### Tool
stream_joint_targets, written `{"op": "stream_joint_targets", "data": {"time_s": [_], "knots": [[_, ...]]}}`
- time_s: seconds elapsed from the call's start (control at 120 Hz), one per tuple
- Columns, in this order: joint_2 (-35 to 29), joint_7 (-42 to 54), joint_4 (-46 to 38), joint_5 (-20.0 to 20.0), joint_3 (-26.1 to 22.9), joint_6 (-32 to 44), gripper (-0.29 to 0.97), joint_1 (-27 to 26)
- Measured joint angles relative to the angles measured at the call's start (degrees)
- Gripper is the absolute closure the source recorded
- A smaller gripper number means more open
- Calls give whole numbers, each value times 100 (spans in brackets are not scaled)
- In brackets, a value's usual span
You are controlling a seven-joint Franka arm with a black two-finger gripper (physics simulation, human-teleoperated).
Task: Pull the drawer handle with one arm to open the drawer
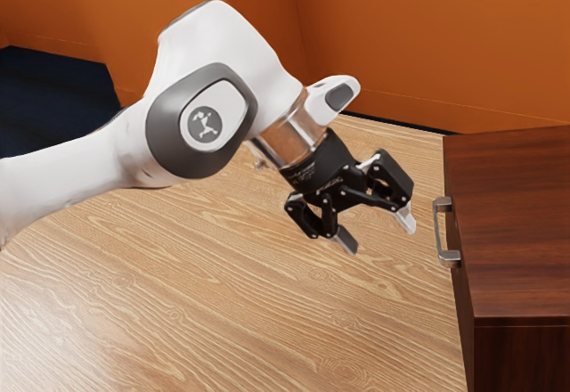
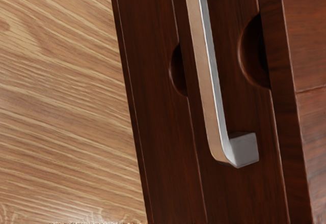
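So the white arm (image 1: pixel 205 125) is reaching in from about 10 o'clock in the exterior view, and the black gripper (image 1: pixel 378 232) is hanging over the light wooden table (image 1: pixel 178 303) with its fingers spread wide, holding nothing. The two fingertips are pointing toward 4 o'clock, tilted down a bit.

The drawer handle (image 1: pixel 443 229) is sitting at roughly 3 o'clock from the gripper, near it but clearly apart, with a strip of bare tabletop showing between them. It's a slim silver bar, standing upright on the side of the dark brown cabinet (image 1: pixel 512 223) that's facing the arm. The cabinet itself is taking up the 3 to 5 o'clock part of the exterior view, with orange walls running behind everything.

In the wrist view the handle (image 2: pixel 209 76) is showing close up against the dark drawer front (image 2: pixel 153 107), with rounded cut-outs on either side of it and the table grain (image 2: pixel 51 107) running alongside. I honestly can't tell whether the drawer is out at all.
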Motion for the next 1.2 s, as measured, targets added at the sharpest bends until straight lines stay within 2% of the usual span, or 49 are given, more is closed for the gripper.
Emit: {"op": "stream_joint_targets", "data": {"time_s": [0.183, 0.383, 0.475, 0.592, 0.725, 1.2], "knots": [[-13, -148, -145, -218, -9, 276, 9, -71], [108, -218, -120, -231, -1, 464, 10, -83], [177, -210, -82, -179, 3, 541, 11, -65], [604, -185, 313, 59, -8, 615, 11, -68], [616, -155, 336, 184, 4, 624, 14, 74], [631, -109, 208, 201, -43, 628, 23, -41]]}}
